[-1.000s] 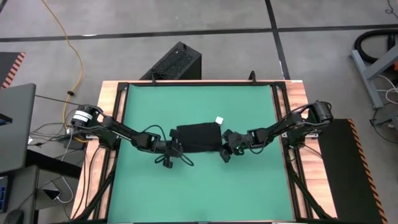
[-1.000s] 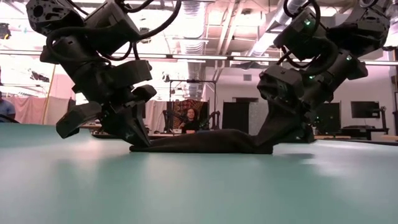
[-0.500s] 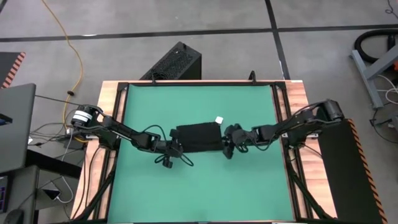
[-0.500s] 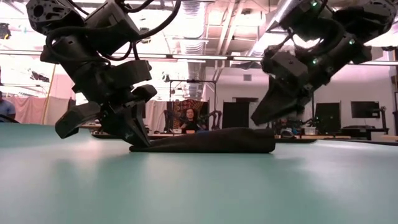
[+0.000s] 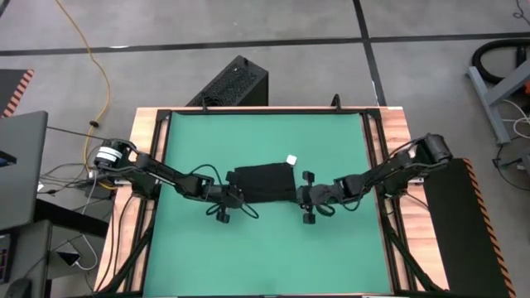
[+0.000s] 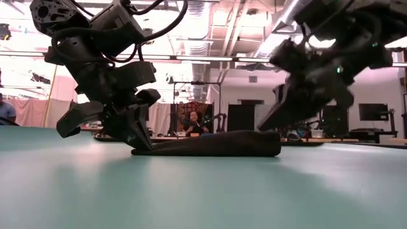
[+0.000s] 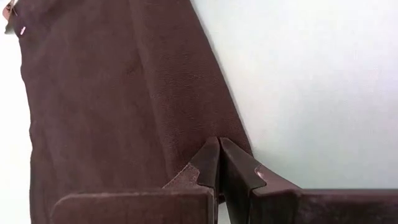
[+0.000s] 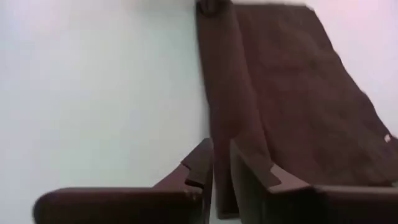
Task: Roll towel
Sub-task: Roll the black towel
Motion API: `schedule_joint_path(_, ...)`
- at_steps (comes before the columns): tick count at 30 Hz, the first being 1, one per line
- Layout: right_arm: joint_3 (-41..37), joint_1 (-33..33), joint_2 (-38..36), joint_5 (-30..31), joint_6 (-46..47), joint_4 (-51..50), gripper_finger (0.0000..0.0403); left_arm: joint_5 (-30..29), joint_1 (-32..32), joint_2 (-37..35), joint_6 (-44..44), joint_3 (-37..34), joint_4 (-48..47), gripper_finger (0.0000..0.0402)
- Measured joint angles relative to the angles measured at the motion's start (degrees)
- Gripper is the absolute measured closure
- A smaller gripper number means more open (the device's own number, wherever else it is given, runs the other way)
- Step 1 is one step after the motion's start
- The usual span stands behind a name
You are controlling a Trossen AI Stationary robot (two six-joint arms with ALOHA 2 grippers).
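The black towel (image 5: 263, 184) lies flat on the green mat (image 5: 207, 141) at mid-table, its white tag (image 5: 291, 160) at the far right corner. A narrow band along its near edge (image 8: 224, 93) looks turned over. My left gripper (image 5: 236, 196) is shut at the towel's near left corner. My right gripper (image 5: 303, 197) hovers just above the towel's right end (image 6: 270, 143), clear of it. Its fingers (image 8: 202, 162) stand close together with a narrow gap and nothing between them. My left gripper has its shut fingertips (image 7: 211, 152) on the towel's near edge (image 7: 239, 140) at the left end. The fingers slant down from the table's left side. Whether cloth sits between them or only under them, I cannot tell. That corner (image 6: 143, 150) stays on the mat.
Wooden rails (image 5: 157, 165) frame the mat on the left and right. A black box (image 5: 232, 83) stands on the floor beyond the far edge. A person (image 6: 191, 121) sits far off in the room behind. Bare mat lies on the near and far sides of the towel.
My right gripper has come off the towel's right end, risen clear of it and rolled about its wrist. The towel has stayed flat where it was, and its right end now shows uncovered.
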Motion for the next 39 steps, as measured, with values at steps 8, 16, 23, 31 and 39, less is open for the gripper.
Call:
schedule_joint_path(8, 0.0, -3.7, 4.5, 1.4, -1.1, 0.7, 0.034, 0.0, 0.0, 0.0, 0.0, 0.0, -0.1, 0.0401)
schedule_joint_path(16, 0.0, -6.6, 5.4, -2.0, -0.5, 0.5, 0.034, 0.8, 0.0, 0.0, 0.6, 0.0, -0.2, 0.0401)
schedule_joint_path(23, 0.2, -7.1, 10.7, -2.0, 2.2, 2.6, 0.034, 0.9, 0.0, -0.3, 0.4, 0.0, -0.3, 0.0401)
schedule_joint_path(31, 0.2, -7.0, 11.1, -1.3, 4.5, 1.2, 0.034, 1.9, -0.1, -1.3, 1.2, 0.1, -4.0, 0.0401)
schedule_joint_path(39, -0.3, -4.9, 6.2, -0.4, -3.3, 6.0, 0.0314, 1.4, -0.2, -1.3, 3.5, 0.0, -4.1, 0.0401)
